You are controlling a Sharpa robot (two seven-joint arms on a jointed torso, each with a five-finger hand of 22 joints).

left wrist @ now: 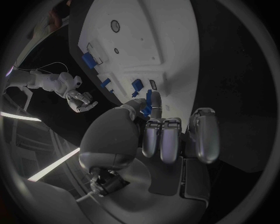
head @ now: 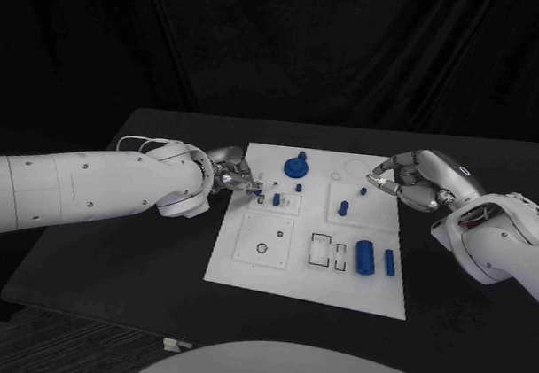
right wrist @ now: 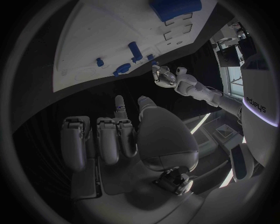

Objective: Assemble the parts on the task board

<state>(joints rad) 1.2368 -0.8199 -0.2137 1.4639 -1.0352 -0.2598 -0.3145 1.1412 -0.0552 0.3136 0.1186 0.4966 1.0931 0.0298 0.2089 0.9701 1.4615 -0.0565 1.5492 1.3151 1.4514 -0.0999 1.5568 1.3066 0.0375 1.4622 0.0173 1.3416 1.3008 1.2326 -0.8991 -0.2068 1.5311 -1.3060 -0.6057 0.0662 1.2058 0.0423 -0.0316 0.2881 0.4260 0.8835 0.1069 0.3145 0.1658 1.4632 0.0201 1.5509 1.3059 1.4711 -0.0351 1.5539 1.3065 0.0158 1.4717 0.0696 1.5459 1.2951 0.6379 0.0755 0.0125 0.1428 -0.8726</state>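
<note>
The white task board (head: pixel 243 268) lies mid-table with several blue parts on it: a round knob (head: pixel 296 165), short pegs (head: pixel 342 209), a thick cylinder (head: pixel 364 256) and a slim bar (head: pixel 390 261). My left hand (head: pixel 229 175) is at the board's left edge and pinches a small blue part (left wrist: pixel 148 103) between thumb and a finger, just above the board (left wrist: pixel 146 37) near a standing peg (head: pixel 276 200). My right hand (head: pixel 412 176) hovers at the board's far right edge with its fingers (right wrist: pixel 111 137) curled in and nothing in them.
Black-framed slots (head: pixel 323 250) and a ring-shaped hole (head: pixel 261 248) sit in the board's near half. Black table (head: pixel 109 251) surrounds the board on all sides. The right wrist view shows pegs (right wrist: pixel 134 49) on the board (right wrist: pixel 105 28).
</note>
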